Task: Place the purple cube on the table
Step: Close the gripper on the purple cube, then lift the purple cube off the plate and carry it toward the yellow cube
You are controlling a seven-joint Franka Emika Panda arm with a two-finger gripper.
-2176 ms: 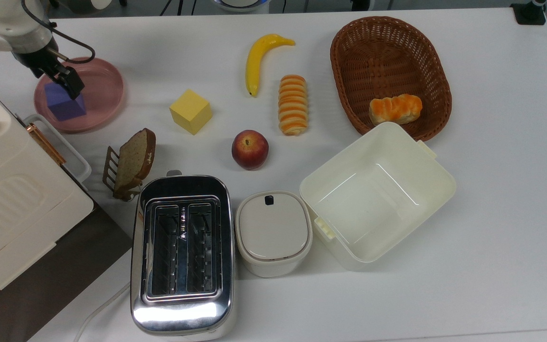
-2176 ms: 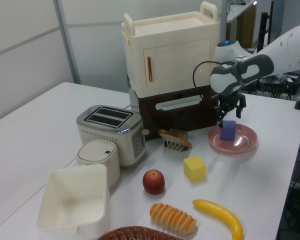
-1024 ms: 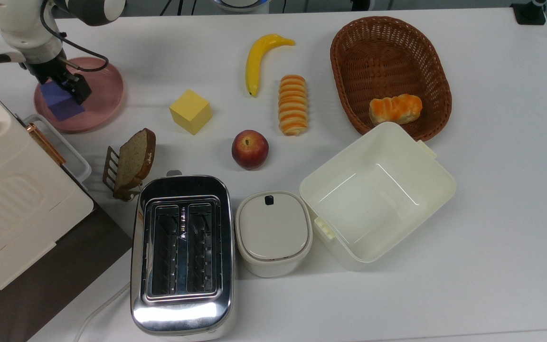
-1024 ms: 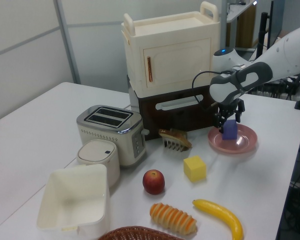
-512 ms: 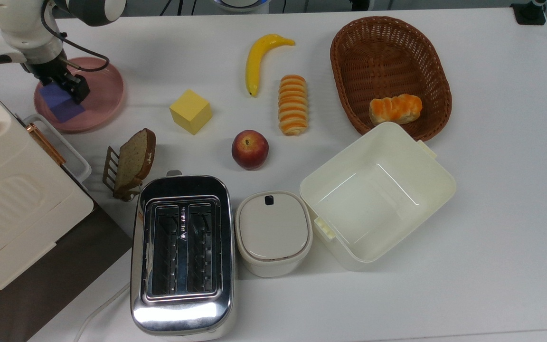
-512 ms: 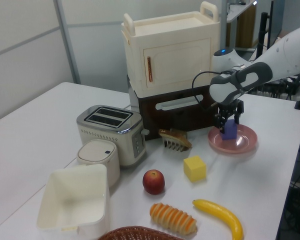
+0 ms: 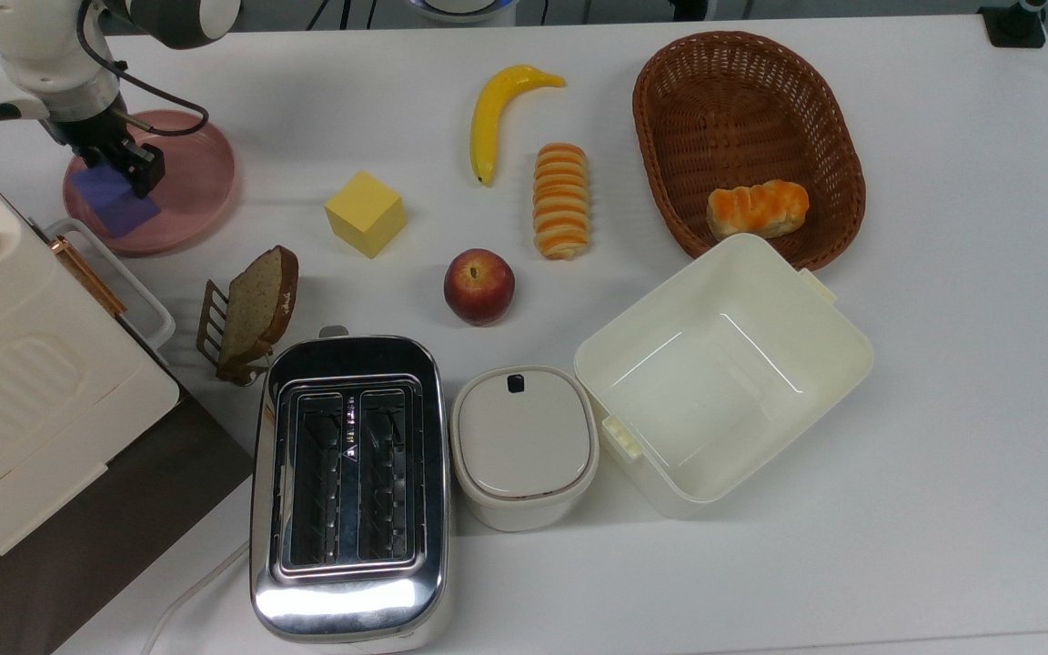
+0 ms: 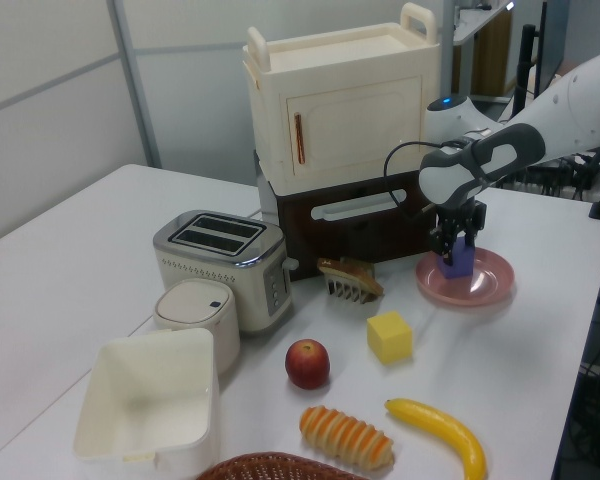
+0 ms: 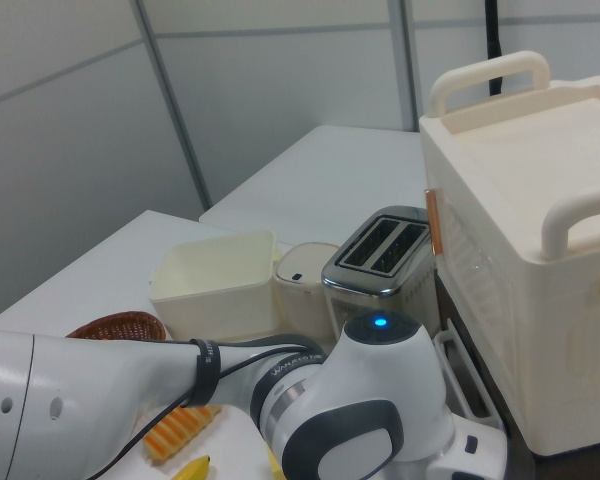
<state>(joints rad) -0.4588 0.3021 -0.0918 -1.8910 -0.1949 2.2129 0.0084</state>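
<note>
A violet-blue purple cube (image 7: 110, 198) sits on a pink plate (image 7: 192, 186); nearby are a yellow cube (image 7: 366, 214), a red apple (image 7: 478, 286) and a brown wicker basket (image 7: 747, 100).

- Toaster (image 7: 348, 487): shiny mirror-bright metal.
- Basket (image 7: 748, 136): rough brown wicker.
- Tub (image 7: 724, 370): smooth cream plastic.
- Cube (image 7: 108, 199): matt violet.
- Plate (image 7: 192, 186): glossy pink.
- Table (image 7: 942, 409): smooth white.

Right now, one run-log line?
phase: grasp | gripper: at purple cube | cube: on pink plate | table: cube not placed
</note>
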